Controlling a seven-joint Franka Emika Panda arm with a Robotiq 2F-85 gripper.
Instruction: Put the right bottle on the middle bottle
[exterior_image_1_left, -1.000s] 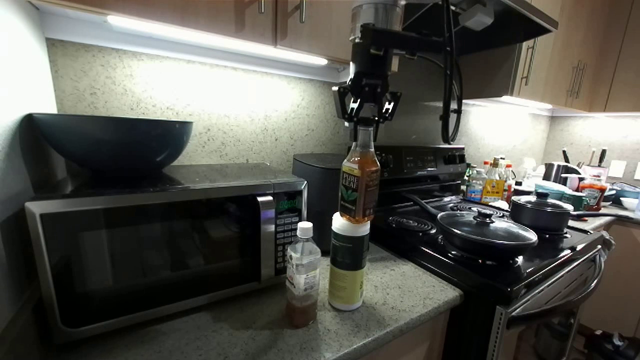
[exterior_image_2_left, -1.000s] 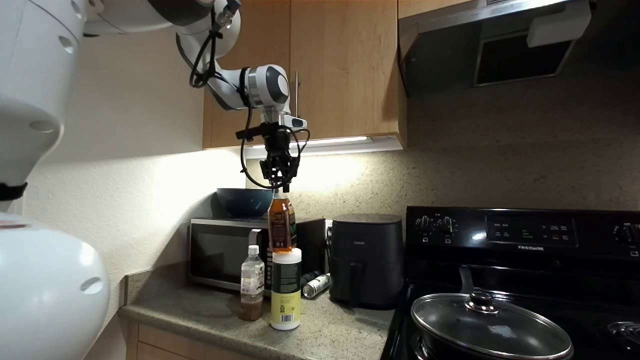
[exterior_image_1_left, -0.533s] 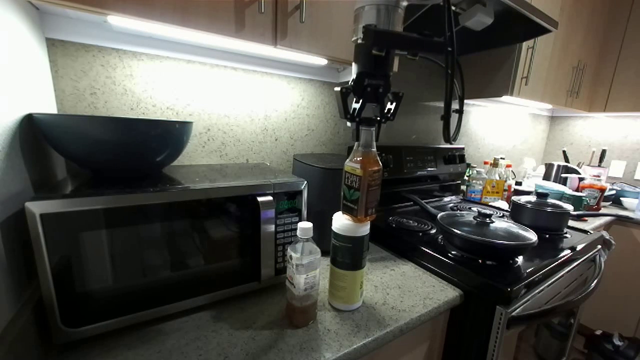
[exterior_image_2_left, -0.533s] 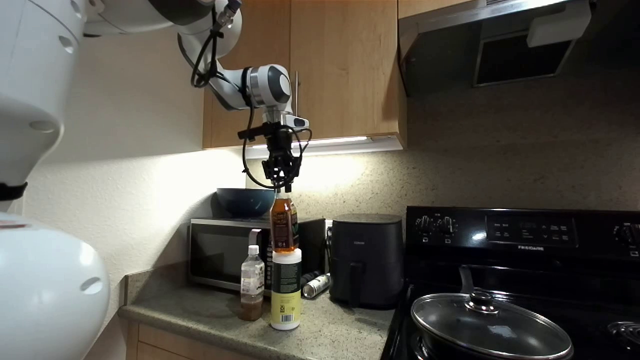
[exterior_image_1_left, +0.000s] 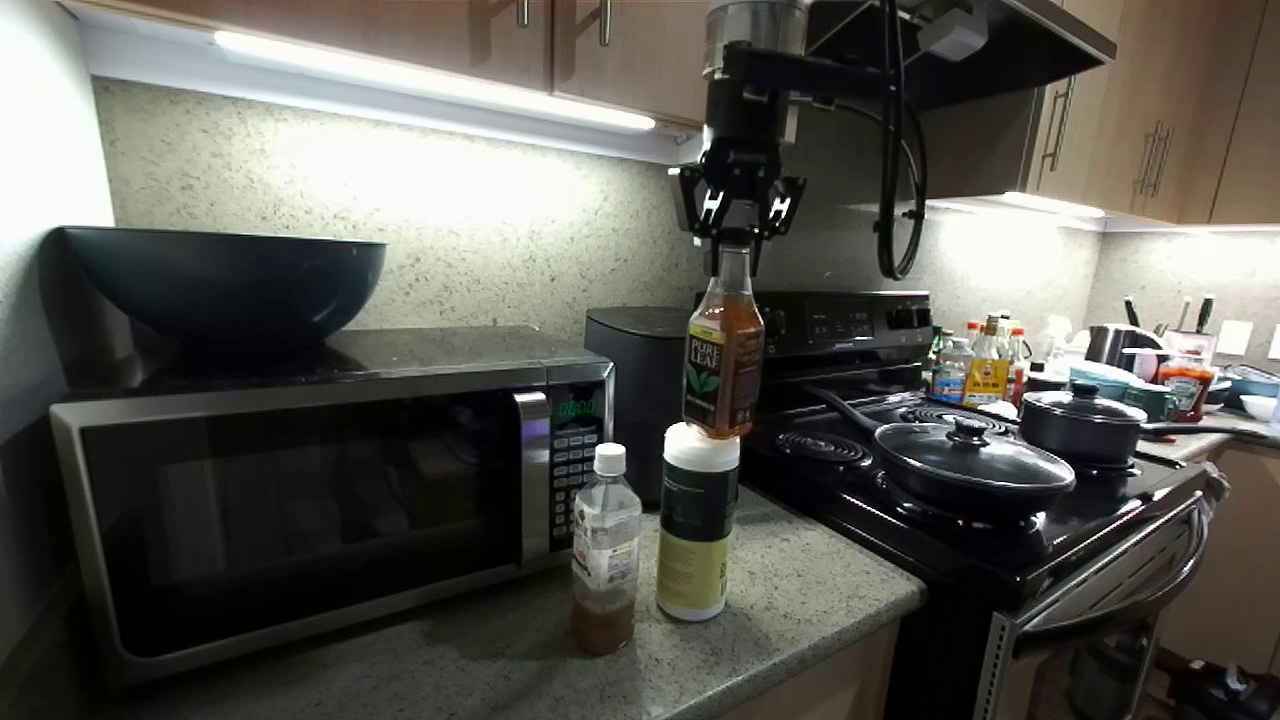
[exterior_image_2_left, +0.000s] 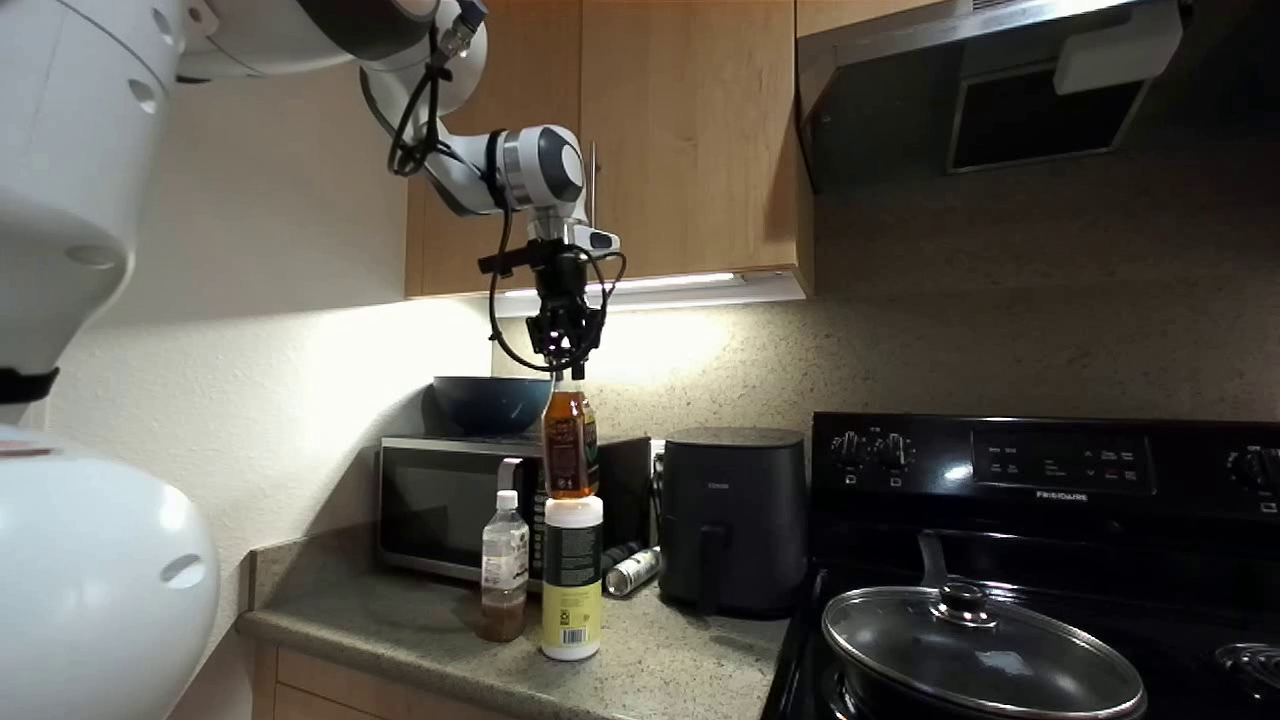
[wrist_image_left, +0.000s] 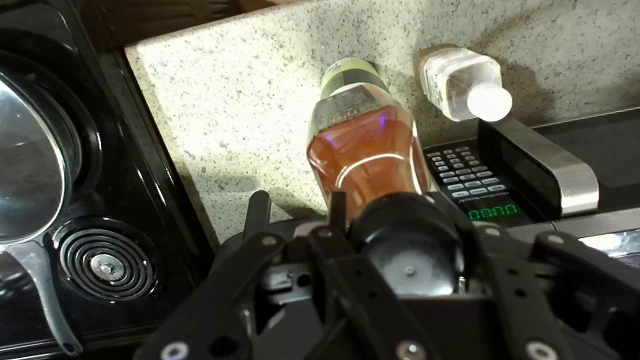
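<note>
The right bottle is an amber tea bottle with a dark label and dark cap; it shows in both exterior views (exterior_image_1_left: 725, 370) (exterior_image_2_left: 566, 455) and in the wrist view (wrist_image_left: 365, 150). My gripper (exterior_image_1_left: 735, 262) is shut around its cap and neck, also in the wrist view (wrist_image_left: 389, 200), and holds it upright. The middle bottle (exterior_image_1_left: 696, 520) stands on the counter, with white lid, dark band and pale yellow lower body; it also shows in an exterior view (exterior_image_2_left: 572, 590). The right bottle's base is over the lid, off its centre. Whether they touch I cannot tell.
A clear plastic bottle with white cap (exterior_image_1_left: 606, 560) stands close beside the middle bottle. A microwave (exterior_image_1_left: 330, 500) with a dark bowl (exterior_image_1_left: 230, 285) on top is behind. A black air fryer (exterior_image_2_left: 735, 520) and a stove with a lidded pan (exterior_image_1_left: 970, 470) are nearby. The counter edge (exterior_image_1_left: 810, 660) is close.
My gripper and the right bottle have shifted slightly to the right and a little upward over the middle bottle's lid. The middle bottle and the clear bottle have not moved.
</note>
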